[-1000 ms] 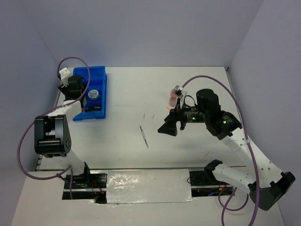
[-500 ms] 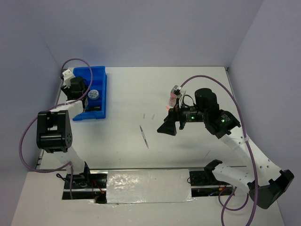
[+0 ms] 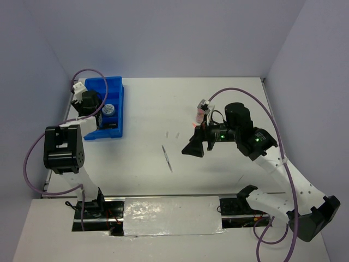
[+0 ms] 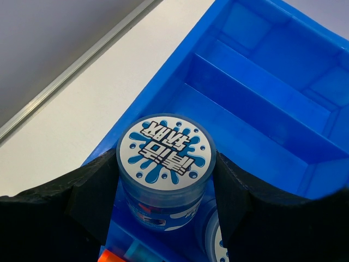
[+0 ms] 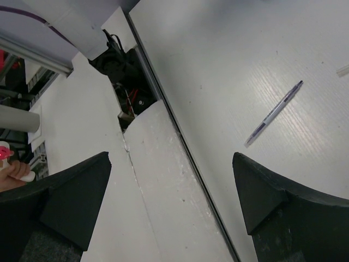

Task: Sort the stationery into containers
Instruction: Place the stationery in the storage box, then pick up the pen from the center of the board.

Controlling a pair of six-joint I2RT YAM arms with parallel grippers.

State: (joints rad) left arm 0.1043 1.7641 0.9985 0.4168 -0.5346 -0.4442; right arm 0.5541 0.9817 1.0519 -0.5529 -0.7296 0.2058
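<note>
The blue tray (image 3: 113,87) sits at the far left of the white table (image 3: 229,98). Thin walls split it into long rows.

The left gripper (image 4: 165,177) is at the tray and pinches a round tub (image 4: 166,153) - one black finger (image 4: 90,196) presses on each side of it. The tub has a blue and white lid with splashy letters on top. It is in the row next to the tray's side wall. I cannot tell if its bottom touches the tray floor.

Just beside it and lower down, the edge of a second round tub (image 4: 214,243) with the same kind of lid peeks out. A small orange bit (image 4: 109,255) shows at the very bottom of the left wrist view, but too little of it shows to say what it is.

From above, one round blue and white lid (image 3: 108,109) shows in the tray, right next to the left gripper. I cannot tell which tub it belongs to. Something dark (image 3: 112,125) lies at the near end of the tray.

The right gripper (image 3: 194,148) is far from the tray, above the middle of the table. Its fingers are spread wide apart with nothing between them.

A thin pen (image 3: 167,158) lies flat on the table - between the tray and the right gripper, touching neither.
</note>
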